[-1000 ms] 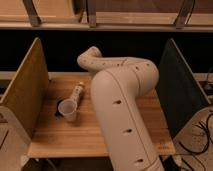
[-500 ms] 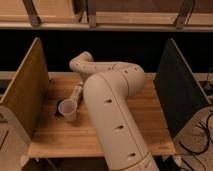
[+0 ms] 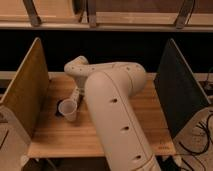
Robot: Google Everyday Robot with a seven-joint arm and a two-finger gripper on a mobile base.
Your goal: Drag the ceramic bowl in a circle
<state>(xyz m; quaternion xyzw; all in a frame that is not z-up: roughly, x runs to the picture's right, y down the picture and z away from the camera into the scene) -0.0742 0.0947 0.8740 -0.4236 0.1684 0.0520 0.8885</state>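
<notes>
My big arm reaches over the wooden surface. It bends up high and then comes down. My gripper is at the end of it, low down, close to the surface. It is squeezed tight. I cannot see if it pinches the edge of the bowl or is just closed next to it.

The ceramic bowl is small and pale. It looks tall, a bit like a cup. It stands up straight on the surface, near the tan wall. The dark wall is far away on the other side.

Here is what matters most. The bowl sits right at the tip of my gripper, on the side nearer the front edge of the surface. The two seem to touch at the bowl's rim.

I think that to drag the bowl in a circle I must move low and slow, right by the rim. A tall bowl like this could tip if I push too fast. There is more room toward the middle than toward the tan wall.
</notes>
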